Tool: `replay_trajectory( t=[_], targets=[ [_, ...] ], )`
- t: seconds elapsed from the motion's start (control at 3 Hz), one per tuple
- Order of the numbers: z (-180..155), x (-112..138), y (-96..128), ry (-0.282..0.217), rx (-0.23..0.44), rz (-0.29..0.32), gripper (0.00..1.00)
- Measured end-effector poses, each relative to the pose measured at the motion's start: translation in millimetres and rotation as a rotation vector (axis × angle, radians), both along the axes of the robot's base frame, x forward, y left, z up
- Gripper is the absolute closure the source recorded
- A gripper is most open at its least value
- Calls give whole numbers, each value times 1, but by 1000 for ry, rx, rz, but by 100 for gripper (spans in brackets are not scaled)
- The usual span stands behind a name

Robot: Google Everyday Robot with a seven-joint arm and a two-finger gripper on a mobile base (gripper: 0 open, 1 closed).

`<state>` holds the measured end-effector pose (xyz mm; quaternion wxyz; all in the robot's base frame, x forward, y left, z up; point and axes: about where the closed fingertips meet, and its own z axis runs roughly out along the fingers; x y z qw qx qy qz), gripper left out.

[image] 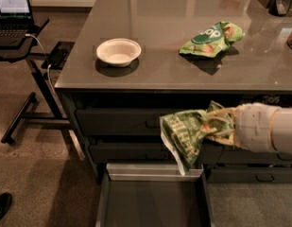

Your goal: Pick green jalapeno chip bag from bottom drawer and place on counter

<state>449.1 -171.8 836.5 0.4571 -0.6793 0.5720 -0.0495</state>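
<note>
My gripper (220, 129) comes in from the right on a white arm and is shut on the green jalapeno chip bag (185, 136), a crinkly dark-green bag with pale lettering. The bag hangs in front of the upper drawer fronts, above the open bottom drawer (152, 205), whose dark floor and pale back panel show below. The bag's top is just below the edge of the counter (159, 37).
On the counter stand a white bowl (118, 51) at the left and a brighter green "pop" bag (211, 38) at the right. A black laptop stand (22, 41) with a laptop is at the left. A shoe tip (0, 207) shows at the bottom left.
</note>
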Motion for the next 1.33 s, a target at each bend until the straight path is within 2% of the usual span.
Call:
replay_trajectory(
  t=[0.33, 0.67, 1.0, 1.33],
  targets=[
    [24, 35, -1, -41, -30, -20, 100],
    [66, 95, 19, -95, -18, -19, 100],
    [96, 152, 43, -127, 34, -16, 100],
    [115, 208, 71, -150, 131, -32, 100]
  ],
)
